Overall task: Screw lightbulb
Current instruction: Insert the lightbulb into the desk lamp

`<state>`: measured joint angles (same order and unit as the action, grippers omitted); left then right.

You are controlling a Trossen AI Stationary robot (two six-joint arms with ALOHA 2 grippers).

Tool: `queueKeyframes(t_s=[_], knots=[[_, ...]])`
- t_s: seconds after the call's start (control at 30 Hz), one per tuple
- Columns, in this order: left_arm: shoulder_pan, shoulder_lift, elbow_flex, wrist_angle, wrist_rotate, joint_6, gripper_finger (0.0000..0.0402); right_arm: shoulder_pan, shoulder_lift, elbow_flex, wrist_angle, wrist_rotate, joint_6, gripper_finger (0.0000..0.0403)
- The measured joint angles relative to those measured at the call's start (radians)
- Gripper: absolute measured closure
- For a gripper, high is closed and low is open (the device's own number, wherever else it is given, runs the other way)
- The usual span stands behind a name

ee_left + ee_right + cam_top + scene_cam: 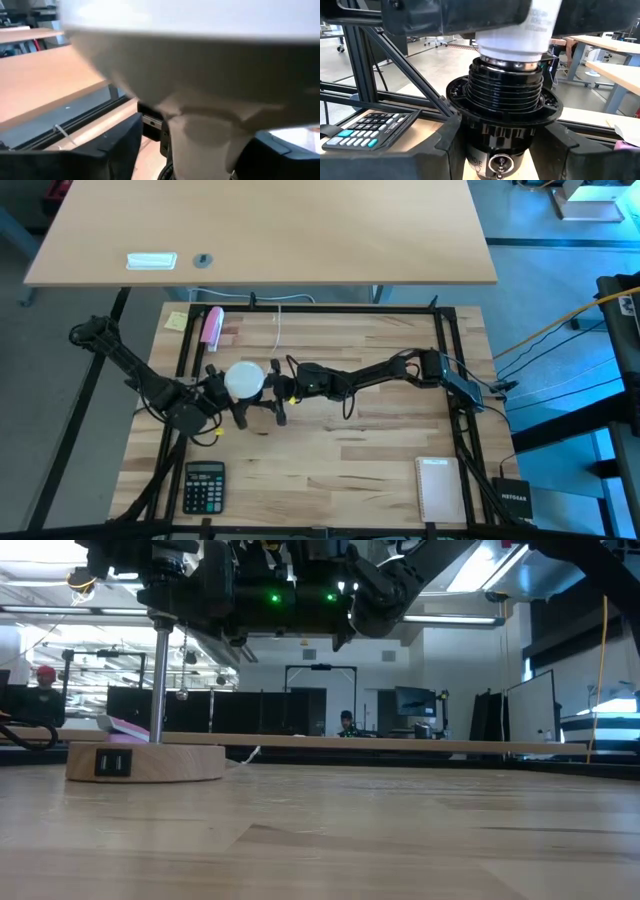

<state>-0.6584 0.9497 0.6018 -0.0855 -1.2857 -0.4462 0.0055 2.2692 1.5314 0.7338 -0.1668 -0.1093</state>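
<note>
The white lightbulb (244,379) stands base down in a black threaded socket (505,97), its pale neck (515,37) at the socket's mouth. The socket is at the top of a metal rod (160,680), which rises from a round wooden disc (145,762) lying flat on the table. My left gripper (234,391) comes from the table's left and is closing on the bulb. My right gripper (286,386) reaches in level from the right and is shut on the socket. In the left wrist view the globe (190,55) fills most of the picture. My left gripper has the bulb between its two fingers, coming level from the table's left. The fingers (117,147) flank the taper (210,132) below the globe. The globe hides any places of touch. The bulb stays upright over the socket. My right gripper pinches the socket's lower body (500,135), below the threaded collar, between its two fingers (445,150). It comes level from the table's right. The socket stands upright, well above the table.
A calculator (204,486) lies near the front left and a notebook (437,488) at the front right. A pink object (212,326), a yellow note (177,320) and a white cord (276,330) lie at the far edge. Black frame rails (452,360) border the table.
</note>
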Motion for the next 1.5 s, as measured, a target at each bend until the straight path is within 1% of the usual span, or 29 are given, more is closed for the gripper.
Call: queueKeyframes(t_s=[0.1, 0.23, 0.4, 0.53, 0.67, 0.8, 0.87, 0.97, 1.07, 1.13, 1.23, 1.37, 1.5], knots=[[-0.001, 0.0, 0.0, 0.002, 0.006, 0.011, 0.0191, 0.0, 0.0, 0.0, 0.001, 0.002, 0.0, 0.0233], [-0.001, 0.0, 0.0, 0.004, 0.045, 0.021, 0.027, 0.0, 0.0, -0.001, 0.005, 0.005, 0.0, 0.0233], [-0.001, -0.001, 0.0, -0.005, 0.064, 0.03, 0.0274, 0.0, 0.0, -0.002, 0.017, 0.005, 0.004, 0.0233], [-0.001, -0.004, 0.0, -0.001, 0.085, 0.051, 0.0274, 0.0, 0.0, -0.002, 0.02, -0.021, 0.004, 0.0233], [-0.001, -0.025, 0.0, 0.01, 0.144, 0.063, 0.0274, -0.001, -0.017, -0.004, 0.003, -0.1, 0.005, 0.0233], [-0.003, -0.058, 0.001, 0.042, 0.226, 0.085, 0.0274, -0.002, -0.053, -0.006, -0.027, -0.221, 0.035, 0.0233], [0.0, -0.069, 0.002, 0.057, 0.279, 0.102, 0.0274, -0.002, -0.071, -0.006, -0.051, -0.276, 0.045, 0.0233], [0.013, -0.071, 0.002, 0.105, 0.366, 0.155, 0.0274, -0.003, -0.073, -0.006, -0.044, -0.36, 0.069, 0.0233], [0.031, -0.07, 0.002, 0.146, 0.467, 0.214, 0.0274, -0.002, -0.073, 0.013, -0.047, -0.471, 0.115, 0.0233], [0.05, -0.072, 0.004, 0.165, 0.548, 0.252, 0.0274, -0.002, -0.073, 0.031, -0.056, -0.547, 0.147, 0.0233], [0.082, -0.071, 0.004, 0.17, 0.668, 0.3, 0.0274, 0.0, -0.073, 0.054, -0.099, -0.63, 0.162, 0.0233], [0.139, -0.072, 0.004, 0.174, 0.829, 0.355, 0.0274, 0.007, -0.073, 0.087, -0.163, -0.697, 0.162, 0.0233], [0.193, -0.071, 0.003, 0.178, 0.989, 0.427, 0.0274, 0.017, -0.073, 0.095, -0.193, -0.711, 0.153, 0.0233]])
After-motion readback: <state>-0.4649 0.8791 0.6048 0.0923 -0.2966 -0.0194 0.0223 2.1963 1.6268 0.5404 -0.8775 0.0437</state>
